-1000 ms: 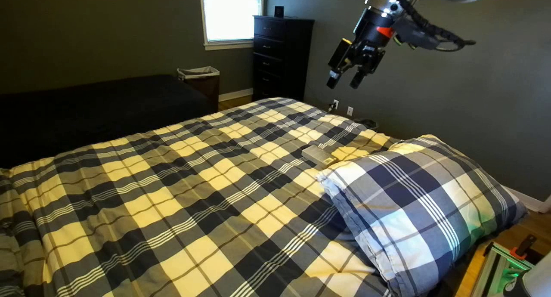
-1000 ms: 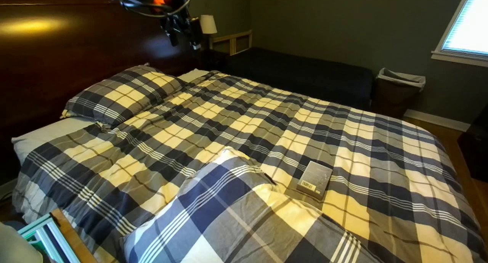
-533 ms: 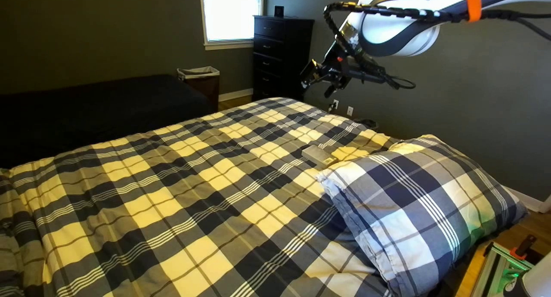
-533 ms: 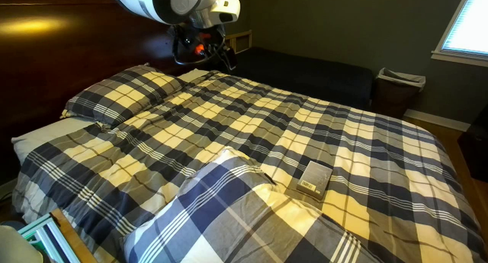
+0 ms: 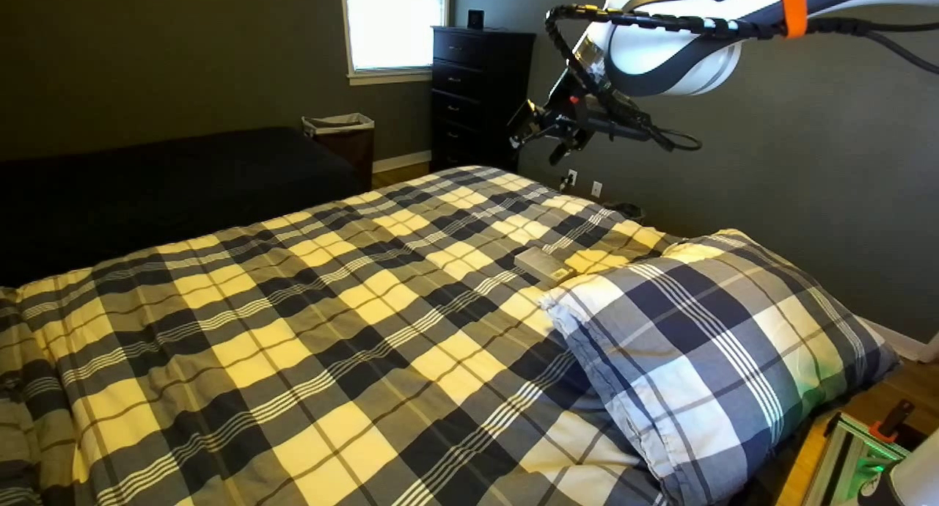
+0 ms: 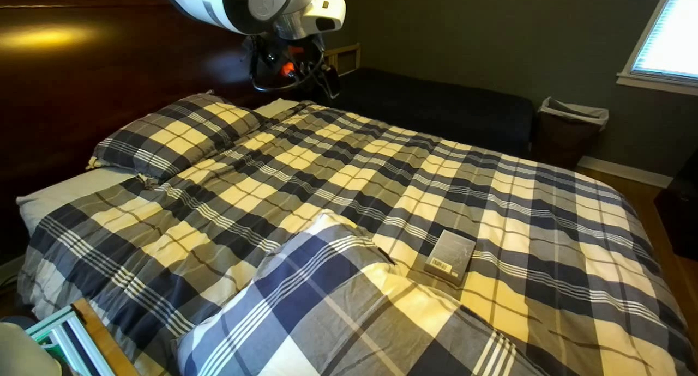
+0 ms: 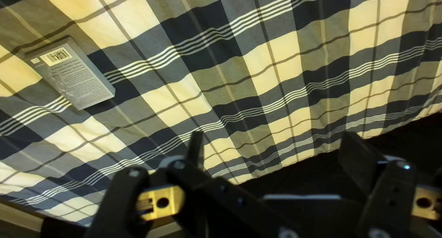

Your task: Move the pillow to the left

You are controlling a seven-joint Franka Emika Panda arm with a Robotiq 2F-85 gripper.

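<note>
Plaid bedspread (image 5: 308, 323): pillow (image 5: 708, 345) well apart from hand (image 5: 537, 149).

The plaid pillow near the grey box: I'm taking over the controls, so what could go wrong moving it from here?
The grey box lies close to the plaid pillow, so dragging might sweep the box along. The pillow looks too bulky for the open gripper, so a pinch may slip. The pillow also lies near the edge of the bed, so a stray push could drop it.
</note>
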